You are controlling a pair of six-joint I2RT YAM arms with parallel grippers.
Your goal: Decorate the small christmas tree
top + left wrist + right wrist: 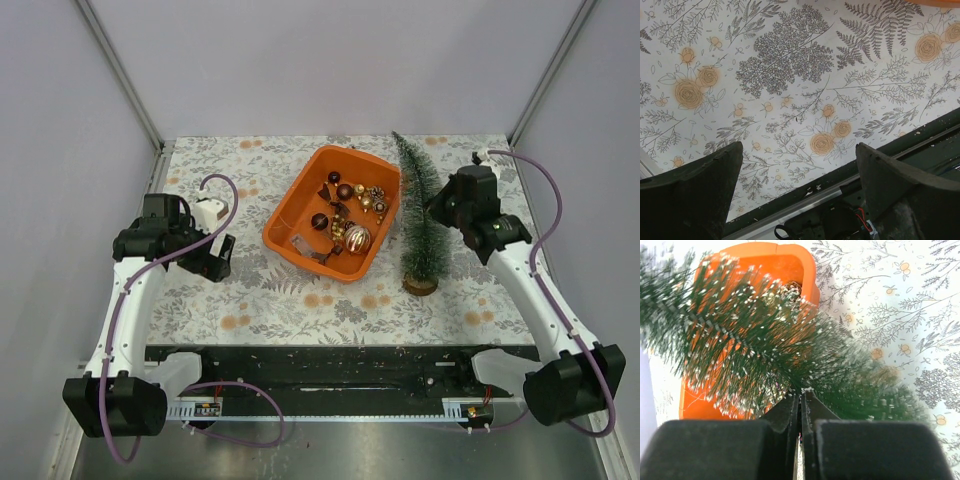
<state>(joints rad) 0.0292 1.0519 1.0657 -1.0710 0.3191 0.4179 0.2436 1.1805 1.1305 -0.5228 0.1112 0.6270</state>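
Observation:
The small christmas tree [419,215], dark green and frosted, stands on its round brown base [420,285] just right of the orange tub [288,215]. My right gripper [437,208] is at the tree's middle from the right. In the right wrist view the jaws are pressed nearly together, and the right gripper [801,392] has its tips buried in the tree's bristles [740,340]. The tub holds several small gold and brown baubles [350,215]. My left gripper [215,258] hangs open and empty over the floral tablecloth, left of the tub; the left wrist view [799,147] shows nothing between the fingers.
The black front rail of the table [340,365] runs below both grippers and shows in the left wrist view [920,145]. Grey walls enclose the table at the back and sides. Floral cloth [300,300] lies between the tub and the rail.

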